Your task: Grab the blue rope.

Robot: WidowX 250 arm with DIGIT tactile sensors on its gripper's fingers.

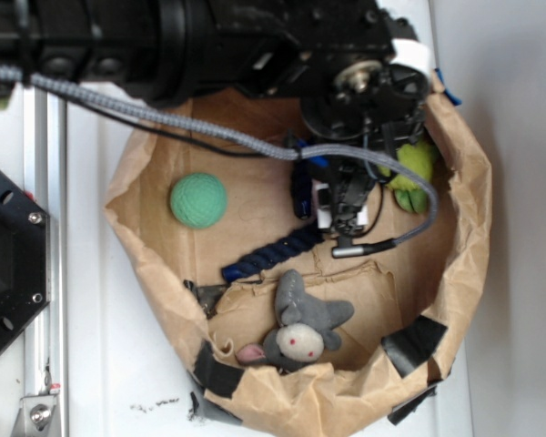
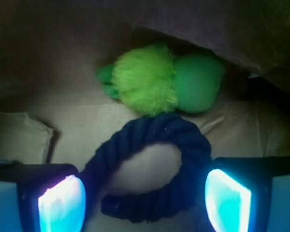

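The blue rope (image 2: 159, 164) looks soft, light and bendy, so the hand (image 2: 145, 200), wide open around its curled loop, should squeeze the thick twisted middle.

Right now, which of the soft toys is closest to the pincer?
The fuzzy lime-green toy, just beyond the rope loop between the pincer's pads. The grey mouse and green ball lie farther.
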